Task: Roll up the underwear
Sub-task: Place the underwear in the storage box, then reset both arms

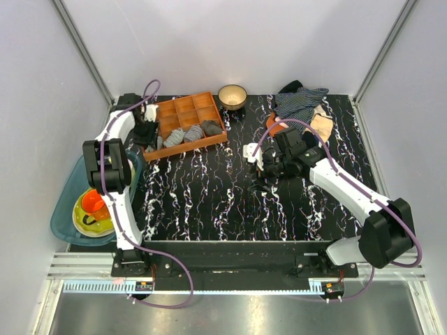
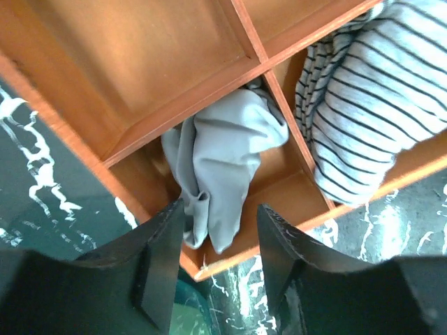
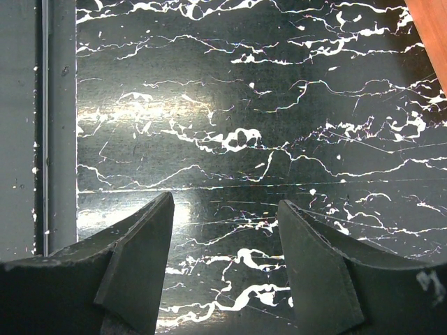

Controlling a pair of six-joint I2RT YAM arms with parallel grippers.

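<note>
– Black fingers (image 2: 164, 265) of the left end effector (image 2: 220, 220) fill the bottom of its wrist view, held apart and gripping nothing. What lies past them?
– Grey and crumpled, the underwear (image 2: 223, 146) sits in the front-left corner compartment of the tray (image 2: 174, 108). Its lower fold shows through the gap between the fingers. Whether they touch it, I cannot tell.
– And next door?
– A striped roll (image 2: 363, 98) is in the adjoining compartment, bulging over the front rim. From above, a dark grey piece (image 1: 211, 128) lies two compartments further right.
– Other containers?
– A bowl (image 1: 232, 94) stands just right of the tray, but its inside is too small to read. A basin (image 1: 63, 202) at the left edge of the worktop (image 1: 209, 202) holds a yellow-green plate (image 1: 98, 223) with an orange cup (image 1: 91, 201) on it.
– The right side?
– The right end effector (image 3: 225, 209) gapes wide over the marbled worktop, holding nothing. A clothes pile (image 1: 302, 105) lies at the far right corner. The right arm covers part of it, and an orange edge beneath is mostly hidden.
– Anything else unclear?
– Overhead, the left end effector blocks nearly all of the underwear.
</note>
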